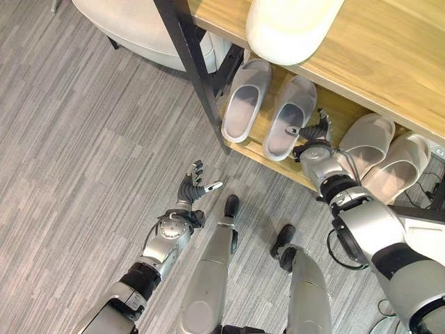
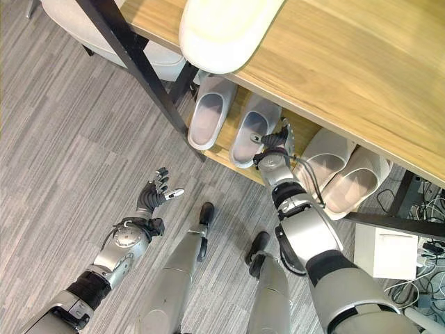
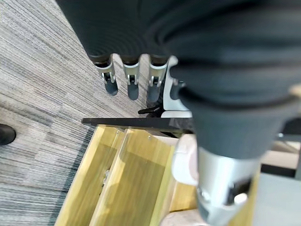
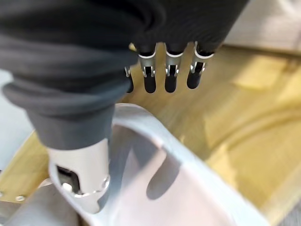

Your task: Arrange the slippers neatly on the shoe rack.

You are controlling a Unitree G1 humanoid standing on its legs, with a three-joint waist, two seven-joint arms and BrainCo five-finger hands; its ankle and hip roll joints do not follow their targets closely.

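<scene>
A pair of pale grey slippers stands on the shoe rack's lower shelf [image 1: 259,145]: the left one [image 1: 245,101] and the right one [image 1: 292,111], toes pointing inward. My right hand [image 1: 314,132] is at the right one's heel. Its thumb [image 4: 80,174] lies inside the slipper [image 4: 155,188], and its fingers [image 4: 170,75] reach straight along the outer side above the shelf. A beige pair [image 1: 382,153] sits to the right. A cream slipper [image 1: 292,28] lies on the top shelf [image 1: 389,56]. My left hand [image 1: 193,184] hovers open over the floor.
The rack's black post [image 1: 198,76] stands left of the grey pair. A white padded seat [image 1: 132,24] sits behind it to the left. A white box [image 2: 389,254] and cables lie on the floor at the right. Grey plank floor stretches to the left.
</scene>
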